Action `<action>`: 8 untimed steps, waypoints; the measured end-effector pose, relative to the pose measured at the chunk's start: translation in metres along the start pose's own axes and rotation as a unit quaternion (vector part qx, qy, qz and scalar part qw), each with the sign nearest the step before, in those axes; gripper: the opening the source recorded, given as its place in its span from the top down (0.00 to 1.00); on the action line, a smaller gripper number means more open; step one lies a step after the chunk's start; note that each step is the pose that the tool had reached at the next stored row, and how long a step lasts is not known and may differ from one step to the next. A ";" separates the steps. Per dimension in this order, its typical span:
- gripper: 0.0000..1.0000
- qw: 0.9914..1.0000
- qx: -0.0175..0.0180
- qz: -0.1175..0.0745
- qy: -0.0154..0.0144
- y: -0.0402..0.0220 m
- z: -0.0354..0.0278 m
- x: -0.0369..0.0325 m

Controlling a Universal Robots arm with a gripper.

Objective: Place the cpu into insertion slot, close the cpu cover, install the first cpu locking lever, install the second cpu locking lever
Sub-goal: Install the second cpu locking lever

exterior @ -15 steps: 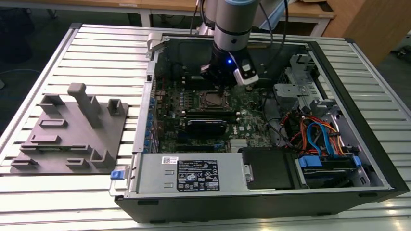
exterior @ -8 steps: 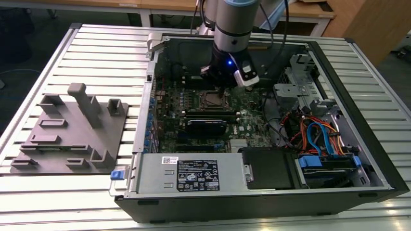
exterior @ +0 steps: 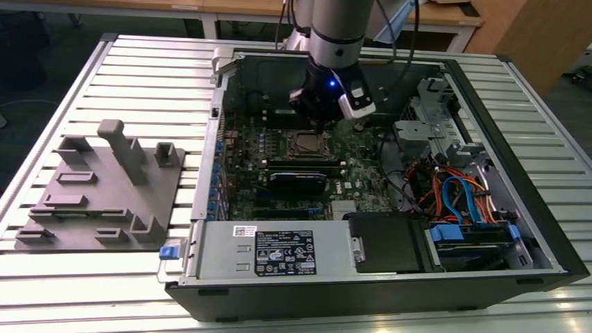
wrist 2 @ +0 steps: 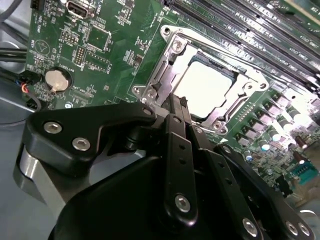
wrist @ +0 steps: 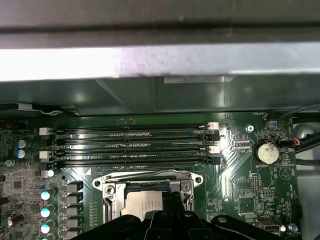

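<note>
While I hover low, my end effector sits pinched shut and empty at the cpu cover's edge; the cpu, already seated, lies just beside it.

Shiny metal cpu cover, matt cpu
</note>
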State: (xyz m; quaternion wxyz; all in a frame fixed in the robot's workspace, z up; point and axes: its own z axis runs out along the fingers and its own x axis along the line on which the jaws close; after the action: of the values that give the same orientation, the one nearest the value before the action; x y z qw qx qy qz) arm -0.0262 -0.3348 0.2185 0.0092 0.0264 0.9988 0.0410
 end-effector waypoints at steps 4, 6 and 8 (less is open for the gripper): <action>0.90 1.000 0.000 0.000 0.000 0.0001 -0.0010 0.0000; 0.90 1.000 0.000 0.000 0.000 -0.0004 -0.0011 0.0000; 0.90 1.000 0.000 0.000 0.000 -0.0013 -0.0011 -0.0001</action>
State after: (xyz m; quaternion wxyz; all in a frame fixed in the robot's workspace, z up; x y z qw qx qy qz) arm -0.0262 -0.3361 0.2195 0.0092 0.0265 0.9988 0.0410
